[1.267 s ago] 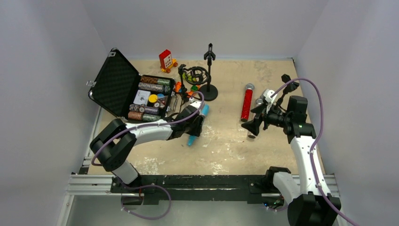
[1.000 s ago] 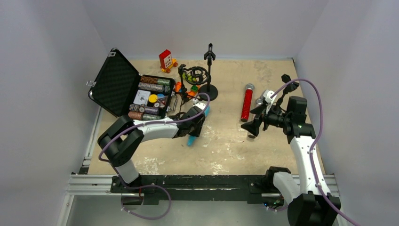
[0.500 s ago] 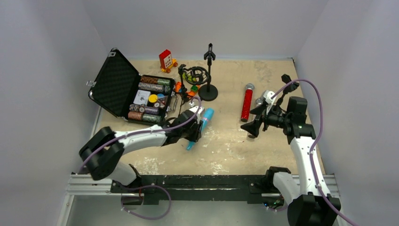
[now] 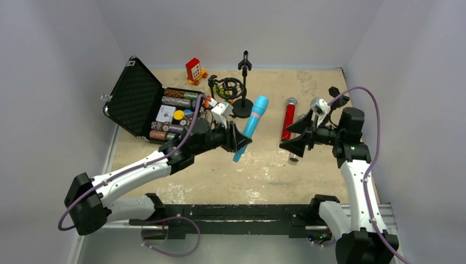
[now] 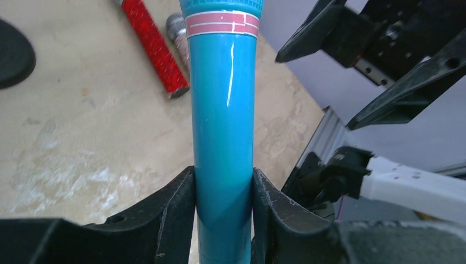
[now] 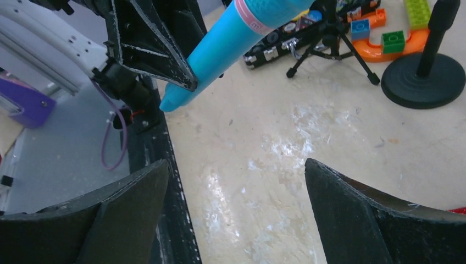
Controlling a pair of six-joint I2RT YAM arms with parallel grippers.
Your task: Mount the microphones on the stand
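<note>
My left gripper (image 4: 239, 140) is shut on the cyan-blue microphone (image 4: 250, 127) and holds it tilted above the table, head up and toward the stand. The left wrist view shows its barrel (image 5: 222, 126) clamped between both fingers. The black stand (image 4: 243, 88) with its round base rises at the back centre. The red glitter microphone (image 4: 287, 120) lies flat right of the stand. A silvery microphone (image 4: 300, 119) lies beside it, mostly hidden by my right gripper (image 4: 290, 144), which is open and empty above the table. The right wrist view shows the blue microphone (image 6: 231, 41) and the stand base (image 6: 423, 78).
An open black case (image 4: 144, 104) of chips stands at the left. A red toy (image 4: 194, 70), a small tripod with a ring (image 4: 224, 88) and coloured bricks (image 4: 217, 104) lie near the stand. Walls close in on three sides.
My left gripper has lifted the blue microphone off the table and swung it up and to the right, toward the stand. The right gripper has risen slightly.
</note>
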